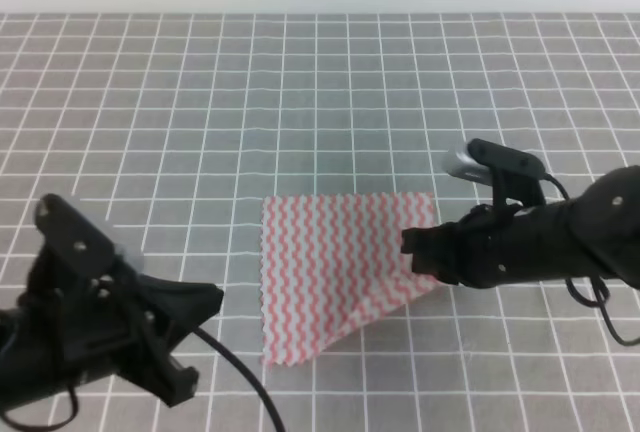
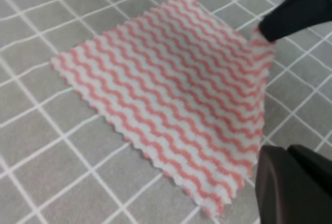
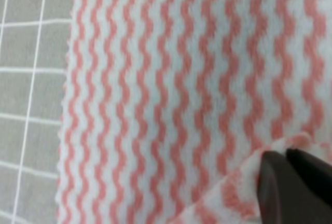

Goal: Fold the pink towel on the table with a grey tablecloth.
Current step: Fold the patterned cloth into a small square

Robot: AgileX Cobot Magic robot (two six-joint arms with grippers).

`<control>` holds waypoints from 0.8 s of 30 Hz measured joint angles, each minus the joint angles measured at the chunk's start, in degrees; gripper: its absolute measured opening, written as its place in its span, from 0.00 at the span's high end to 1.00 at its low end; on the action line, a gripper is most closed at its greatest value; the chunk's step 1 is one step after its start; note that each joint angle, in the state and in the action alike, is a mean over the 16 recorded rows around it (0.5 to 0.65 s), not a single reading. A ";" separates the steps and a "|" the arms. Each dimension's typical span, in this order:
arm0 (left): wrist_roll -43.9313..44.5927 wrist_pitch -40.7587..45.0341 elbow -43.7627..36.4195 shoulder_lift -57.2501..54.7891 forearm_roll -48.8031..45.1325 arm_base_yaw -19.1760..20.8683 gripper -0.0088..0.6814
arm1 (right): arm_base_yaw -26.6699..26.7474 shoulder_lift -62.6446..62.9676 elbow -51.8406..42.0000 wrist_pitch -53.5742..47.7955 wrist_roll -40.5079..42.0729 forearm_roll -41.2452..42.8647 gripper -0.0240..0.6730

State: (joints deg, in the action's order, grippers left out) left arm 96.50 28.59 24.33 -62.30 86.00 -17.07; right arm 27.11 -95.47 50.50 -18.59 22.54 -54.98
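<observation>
Your left gripper [image 1: 205,302] hangs near-left, just off the pink towel [image 1: 335,262], can't tell if it's spread or pressed together. Right gripper [image 1: 412,249] is pinching the towel's right corner, lifting it off the table with a grey tablecloth [image 1: 300,102]; towel sits mid-table.

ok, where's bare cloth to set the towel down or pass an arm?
Free: grey tablecloth beyond the pink towel, and left of it above the left pincer. Crowded: the towel's right edge, pinched by the right pincer.
</observation>
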 joint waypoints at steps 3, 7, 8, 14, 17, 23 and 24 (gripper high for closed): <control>6.26 -0.15 0.08 -2.30 3.70 -1.33 0.99 | 0.01 -1.02 1.39 0.17 -0.01 0.00 0.99; 13.40 -0.47 0.61 -5.62 8.02 -2.98 0.99 | 0.01 -2.20 2.99 0.46 -0.01 0.01 0.99; 14.88 -0.51 0.84 -6.45 8.84 -3.31 0.99 | 0.02 -2.46 3.30 0.53 -0.02 0.00 0.99; 21.40 -0.64 2.89 -11.18 11.69 -4.52 0.99 | 0.00 -3.11 4.60 1.07 0.01 0.02 0.99; 23.00 -0.58 4.20 -13.40 12.18 -4.66 0.97 | 0.00 -3.19 4.90 1.41 0.01 0.02 0.99; 25.33 0.09 6.24 -18.11 12.88 -4.65 0.80 | -0.01 -3.22 4.93 1.83 0.02 0.00 0.99; 26.06 0.38 6.45 -18.91 12.98 -4.64 0.77 | -0.01 -3.23 4.93 1.88 0.02 0.00 0.99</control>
State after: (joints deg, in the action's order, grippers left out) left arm 122.56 28.97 30.78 -81.21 98.97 -21.71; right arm 27.11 -98.69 55.43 -16.71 22.56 -54.98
